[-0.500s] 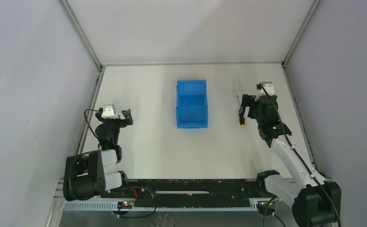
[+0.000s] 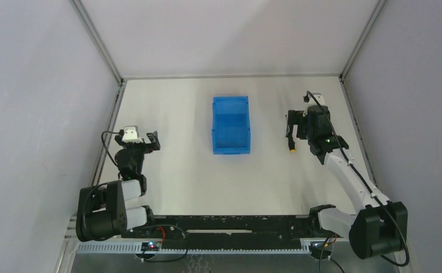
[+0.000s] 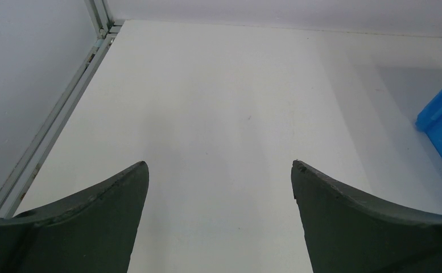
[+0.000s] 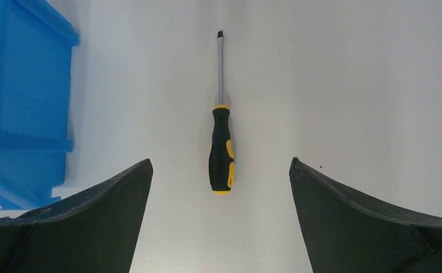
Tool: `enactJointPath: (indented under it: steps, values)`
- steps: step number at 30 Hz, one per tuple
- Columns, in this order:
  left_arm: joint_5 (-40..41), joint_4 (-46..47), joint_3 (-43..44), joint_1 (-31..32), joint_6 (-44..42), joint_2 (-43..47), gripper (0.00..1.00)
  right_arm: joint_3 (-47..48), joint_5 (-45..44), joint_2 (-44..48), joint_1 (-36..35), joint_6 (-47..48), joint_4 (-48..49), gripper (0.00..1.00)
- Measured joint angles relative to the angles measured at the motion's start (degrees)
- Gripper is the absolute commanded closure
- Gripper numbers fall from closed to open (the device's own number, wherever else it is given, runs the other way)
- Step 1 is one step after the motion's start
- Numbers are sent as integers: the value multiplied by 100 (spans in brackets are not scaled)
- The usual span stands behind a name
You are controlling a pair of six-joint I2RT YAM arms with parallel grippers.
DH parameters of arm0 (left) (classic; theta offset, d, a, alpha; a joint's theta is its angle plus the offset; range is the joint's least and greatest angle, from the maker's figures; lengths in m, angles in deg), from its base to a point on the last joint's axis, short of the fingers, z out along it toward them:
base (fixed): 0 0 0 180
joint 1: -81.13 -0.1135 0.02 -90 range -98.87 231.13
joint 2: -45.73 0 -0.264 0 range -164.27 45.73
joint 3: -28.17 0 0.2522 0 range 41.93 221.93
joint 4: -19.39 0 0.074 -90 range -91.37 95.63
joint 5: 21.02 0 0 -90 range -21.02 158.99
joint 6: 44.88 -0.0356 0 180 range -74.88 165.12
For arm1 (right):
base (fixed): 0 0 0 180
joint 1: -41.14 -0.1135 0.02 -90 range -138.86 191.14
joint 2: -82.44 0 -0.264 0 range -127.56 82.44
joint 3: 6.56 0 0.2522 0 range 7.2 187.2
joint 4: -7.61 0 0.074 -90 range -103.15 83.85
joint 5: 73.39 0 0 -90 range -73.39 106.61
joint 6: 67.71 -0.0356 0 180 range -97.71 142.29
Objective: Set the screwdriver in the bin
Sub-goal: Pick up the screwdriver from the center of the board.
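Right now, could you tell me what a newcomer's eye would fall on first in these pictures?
The bright blue bin stands out first, mid-table toward the far side. To its right, a black-and-yellow screwdriver lies flat on the pale table, with the right hand open directly above it.

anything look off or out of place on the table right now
Nothing stands out. The screwdriver lies flat and straight on the table, right of the upright blue bin and clear of it. The right gripper hangs open above its handle, fingers wide on either side.
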Motion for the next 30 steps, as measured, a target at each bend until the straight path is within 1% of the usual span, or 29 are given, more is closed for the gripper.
enactJointPath:
  steps: [8, 15, 21, 30]
  values:
    - [-2, 0, 0, 0, 0, -2, 0, 922, 184, -973, 50, 11, -640, 2]
    - [-2, 0, 0, 0, 0, -2, 0, 1399, 358, -1912, 136, 0, -1078, 6]
    - [-2, 0, 0, 0, 0, 0, 0, 1558, 422, -2601, 162, -20, -1244, 9]
    - [-2, 0, 0, 0, -2, -2, 0, 1558, 444, -3086, 227, -55, -1320, 18]
